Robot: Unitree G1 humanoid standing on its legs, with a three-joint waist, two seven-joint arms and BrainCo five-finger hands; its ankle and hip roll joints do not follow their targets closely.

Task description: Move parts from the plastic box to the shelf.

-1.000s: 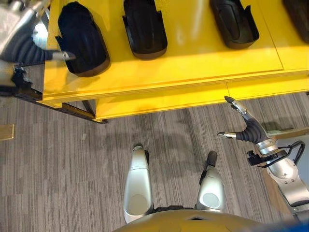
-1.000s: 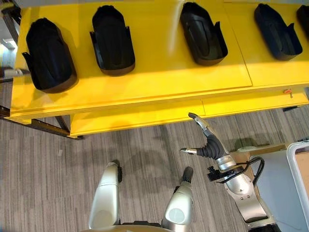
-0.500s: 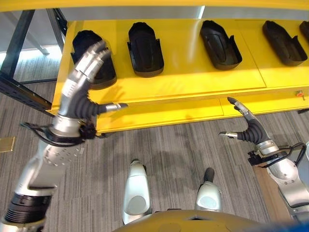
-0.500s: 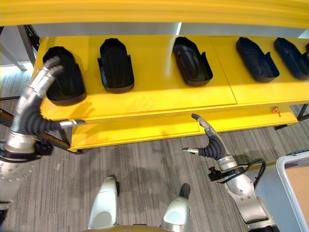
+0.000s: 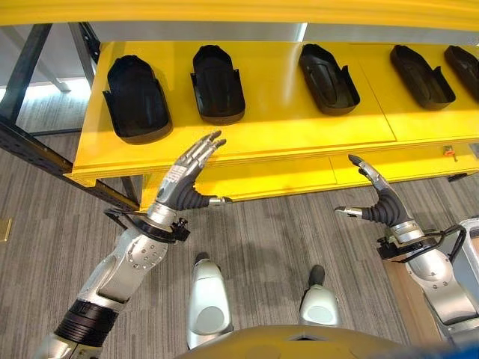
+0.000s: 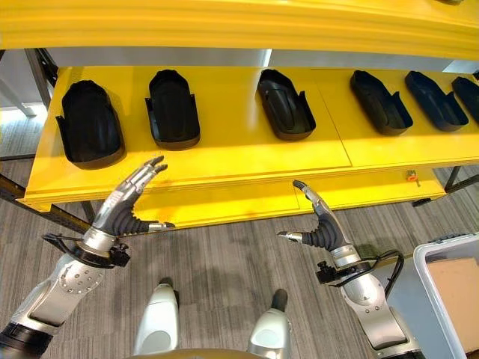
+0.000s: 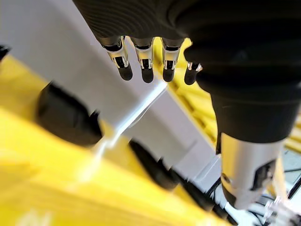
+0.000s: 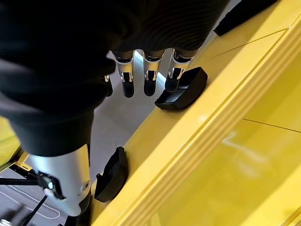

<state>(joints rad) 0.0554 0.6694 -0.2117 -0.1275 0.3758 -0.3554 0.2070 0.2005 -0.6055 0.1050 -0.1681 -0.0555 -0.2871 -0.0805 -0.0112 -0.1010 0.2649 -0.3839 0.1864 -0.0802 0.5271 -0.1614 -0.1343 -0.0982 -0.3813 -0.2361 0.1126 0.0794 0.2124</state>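
Left eye view. We list a yellow shelf (image 5: 299,134) carrying five black moulded parts in a row: far-left part (image 5: 137,99), second part (image 5: 217,83), middle part (image 5: 328,78), and two more to the right (image 5: 421,76). The left robot hand (image 5: 187,179) hovers near the shelf's front edge, fingers straight and spread, empty. The right robot hand (image 5: 374,200) sits right of it below the edge, fingers extended, thumb apart, also empty.

Right eye view. We add the grey plastic box (image 6: 438,280) at the near right, well apart from both hands; a tan cardboard piece is visible inside.

Left wrist view. Fingertips (image 7: 146,74) straight, touching nothing; dark parts lie beyond on yellow.

Right wrist view. Fingertips (image 8: 150,87) relaxed, holding nothing; three parts rest on the shelf past them.

Step in hand, as we judge it: fetch the next part. We advise turning right toward the box, lowering both hands together, and gripping a part by its raised side walls.
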